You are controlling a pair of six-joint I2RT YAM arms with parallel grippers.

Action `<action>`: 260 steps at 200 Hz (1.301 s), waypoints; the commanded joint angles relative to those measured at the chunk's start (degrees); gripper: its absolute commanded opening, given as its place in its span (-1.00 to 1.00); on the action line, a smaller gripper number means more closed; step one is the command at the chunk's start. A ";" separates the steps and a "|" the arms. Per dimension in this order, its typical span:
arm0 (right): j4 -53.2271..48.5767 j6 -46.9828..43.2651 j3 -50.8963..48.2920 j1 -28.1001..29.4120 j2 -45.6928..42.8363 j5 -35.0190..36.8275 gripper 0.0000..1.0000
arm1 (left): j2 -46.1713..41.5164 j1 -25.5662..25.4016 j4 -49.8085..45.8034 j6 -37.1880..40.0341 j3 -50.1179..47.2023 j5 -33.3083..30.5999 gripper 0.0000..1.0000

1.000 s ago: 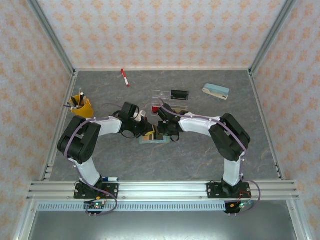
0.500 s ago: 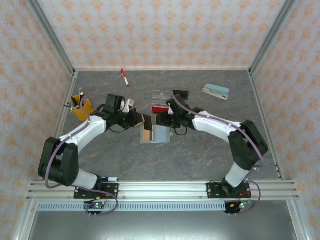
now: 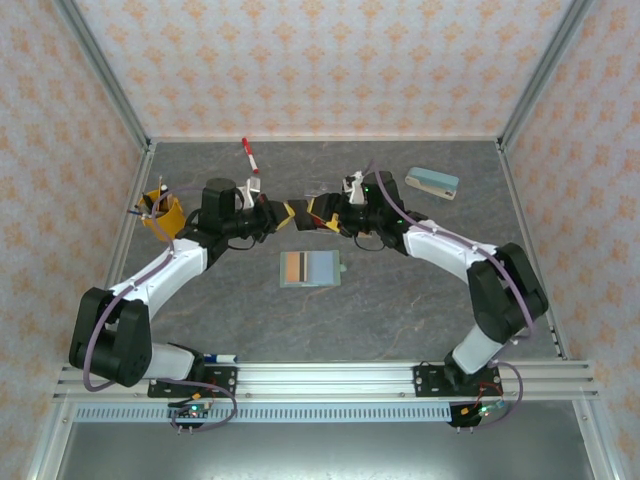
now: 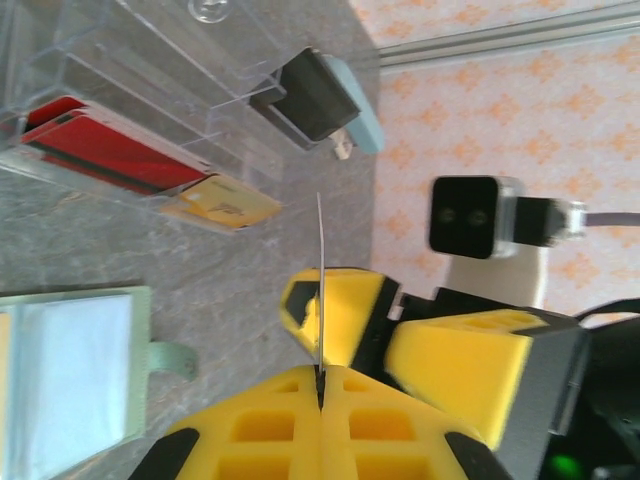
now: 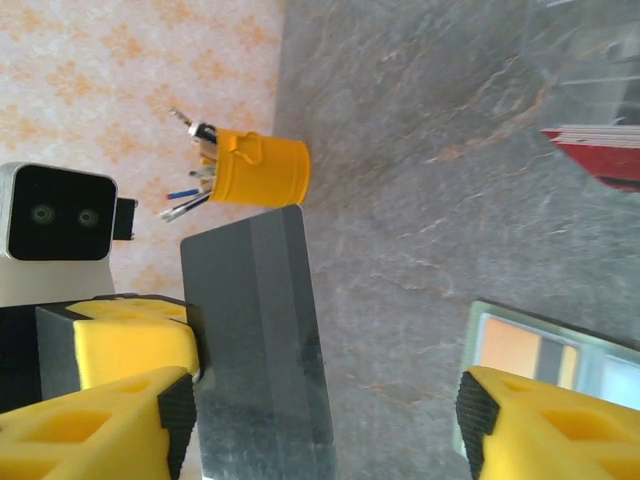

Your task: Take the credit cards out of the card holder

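1. The card holder (image 3: 310,269) lies open and flat on the table (image 3: 400,310), nearest the arm bases.
2. Just beyond it, the left gripper (image 3: 291,211) is clamped on a grey card (image 5: 262,330) — held between the right gripper's (image 3: 318,212) widely spread fingers (image 5: 540,425).
3. Farther back, a red card (image 4: 105,152) and a tan-gold card (image 4: 228,203) sit in the clear tray (image 4: 120,60).

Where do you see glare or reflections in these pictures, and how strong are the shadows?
Left wrist view: the clear tray carries pale reflections and one bright spot. Right wrist view: the grey credit card has a dull sheen. Top external view: the light is even, and the shadows on the table are faint.
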 commanded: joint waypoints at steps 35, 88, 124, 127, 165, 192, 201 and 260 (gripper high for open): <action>10.17 7.06 4.49 -0.21 4.22 -6.69 0.17 | -0.03 0.33 4.96 -2.29 -0.54 2.98 -1.00; 12.94 7.86 4.07 -1.19 3.22 -8.75 -0.18 | 0.88 0.27 3.23 -0.57 -0.95 3.19 -1.00; 11.70 4.45 2.63 -1.27 2.14 -10.38 -0.56 | 0.91 0.31 3.76 -0.76 -0.85 3.89 -1.00; 11.65 4.26 2.52 -1.27 2.09 -10.45 -0.59 | 0.85 0.31 3.56 -0.58 -0.83 3.87 -1.00; 3.40 -5.52 4.35 -1.21 0.65 -9.66 -1.00 | 0.26 0.33 -3.95 2.76 0.34 2.07 -0.78; -12.80 -22.09 8.38 -1.28 -2.10 -0.36 -1.00 | -1.41 0.35 -19.25 11.07 3.37 -5.98 0.06; -17.76 -28.40 9.87 -1.30 -2.94 5.09 -1.00 | -1.67 0.34 -25.03 14.09 4.69 -10.40 0.30; -27.87 -50.48 18.95 -5.71 0.20 17.16 -1.00 | -0.92 2.03 -42.19 25.94 11.14 -28.62 0.99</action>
